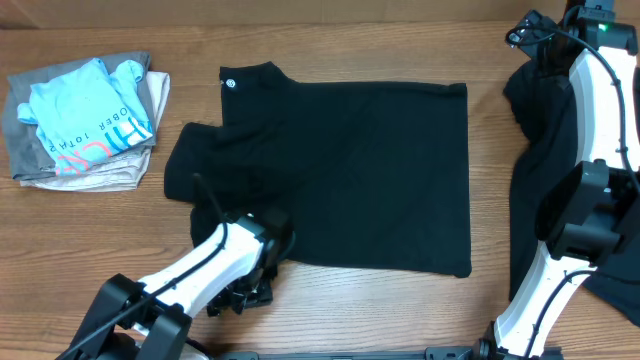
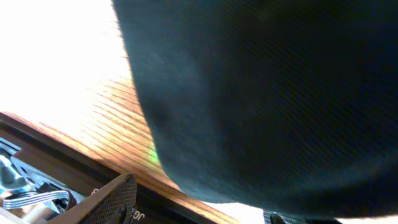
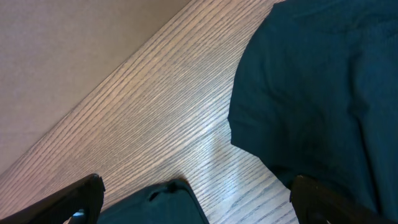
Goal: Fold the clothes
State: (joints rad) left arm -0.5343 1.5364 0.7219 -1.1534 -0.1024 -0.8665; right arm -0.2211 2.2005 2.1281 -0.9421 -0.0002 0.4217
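Black short-sleeved soft-fabric T-shirt (image 1: pixel 350 170) lies flattened on the wooden table (image 1: pixel 90 240), ready for creasing. A heap of black cloth (image 1: pixel 545 130) sits right (probably queued). Left gripper (image 1: pixel 248 288) hovers at the shirt's lower hem, partly open. Right gripper (image 3: pixel 199 205) is spread wide over the heap.
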